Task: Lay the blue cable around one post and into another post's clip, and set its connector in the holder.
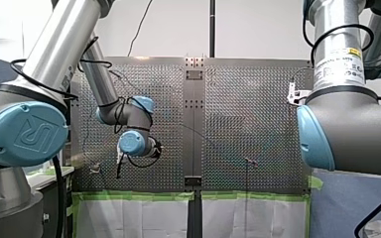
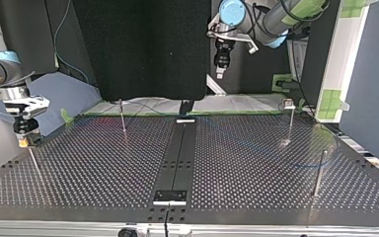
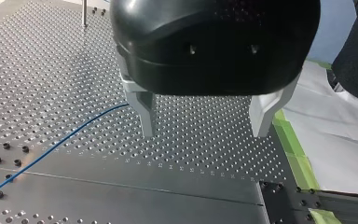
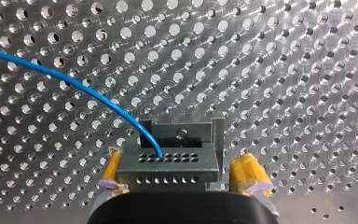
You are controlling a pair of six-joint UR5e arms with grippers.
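Observation:
In the right wrist view my right gripper [image 4: 184,184] stands open, its yellow pads [image 4: 251,173] on either side of a grey connector block [image 4: 168,161] with rows of holes. The blue cable [image 4: 74,86] runs into one hole. One pad lies close to the block and a narrow gap shows at the other. A metal bracket [image 4: 182,128] sits just ahead of the block. My left gripper [image 3: 205,133] hangs open and empty above the plate, and the blue cable [image 3: 60,142] lies beside one finger. In the top view my right gripper [image 2: 23,140] is at the left edge and my left gripper [image 2: 220,74] is high at the back.
Thin posts stand on the perforated plate [image 2: 103,173]: one at back left [image 2: 122,117], one with a clip on top [image 2: 289,116] at back right, one at front right [image 2: 318,173]. A dark rail [image 2: 180,153] runs down the middle. Green tape [image 3: 293,144] edges the plate.

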